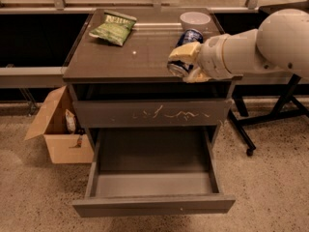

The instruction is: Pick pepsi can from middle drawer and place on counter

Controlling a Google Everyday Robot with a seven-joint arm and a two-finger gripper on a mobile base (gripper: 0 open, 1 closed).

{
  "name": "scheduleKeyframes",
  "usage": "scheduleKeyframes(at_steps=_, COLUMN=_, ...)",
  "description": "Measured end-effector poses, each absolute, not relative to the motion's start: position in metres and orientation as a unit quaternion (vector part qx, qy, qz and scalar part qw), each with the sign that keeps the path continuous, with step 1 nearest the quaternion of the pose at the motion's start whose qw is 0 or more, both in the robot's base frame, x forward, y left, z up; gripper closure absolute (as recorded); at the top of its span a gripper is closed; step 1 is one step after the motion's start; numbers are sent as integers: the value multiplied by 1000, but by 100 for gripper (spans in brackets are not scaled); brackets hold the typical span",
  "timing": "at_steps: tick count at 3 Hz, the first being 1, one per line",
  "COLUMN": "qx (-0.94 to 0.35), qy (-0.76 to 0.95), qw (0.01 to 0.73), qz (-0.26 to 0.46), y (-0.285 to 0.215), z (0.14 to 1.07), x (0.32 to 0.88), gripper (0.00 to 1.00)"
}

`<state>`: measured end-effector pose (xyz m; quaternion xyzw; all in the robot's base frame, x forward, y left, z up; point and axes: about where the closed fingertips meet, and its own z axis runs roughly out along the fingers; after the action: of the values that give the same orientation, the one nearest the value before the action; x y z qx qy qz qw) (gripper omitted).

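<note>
The pepsi can is blue with a silver end and lies tilted between my gripper's yellowish fingers, over the right part of the counter. My gripper is shut on the can, close above the counter near its front right edge; whether the can touches the top I cannot tell. My white arm comes in from the right. The middle drawer is pulled wide open below, its grey inside bare.
A green chip bag lies at the counter's back left. A white bowl stands at the back right, just behind the can. A scratched drawer front is shut. An open cardboard box sits on the floor left. Black table legs stand right.
</note>
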<state>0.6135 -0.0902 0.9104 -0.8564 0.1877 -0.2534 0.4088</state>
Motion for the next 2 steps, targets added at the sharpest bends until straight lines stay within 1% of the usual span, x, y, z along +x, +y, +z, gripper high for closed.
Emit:
scheduleKeyframes(at_steps=1, qx=-838, qy=213, qw=440, qz=-242, y=-95, z=914, x=671, gripper=100)
scheduleKeyframes(at_steps=2, qx=-825, qy=217, qw=463, qz=-241, y=-88, z=928, x=710, gripper=100)
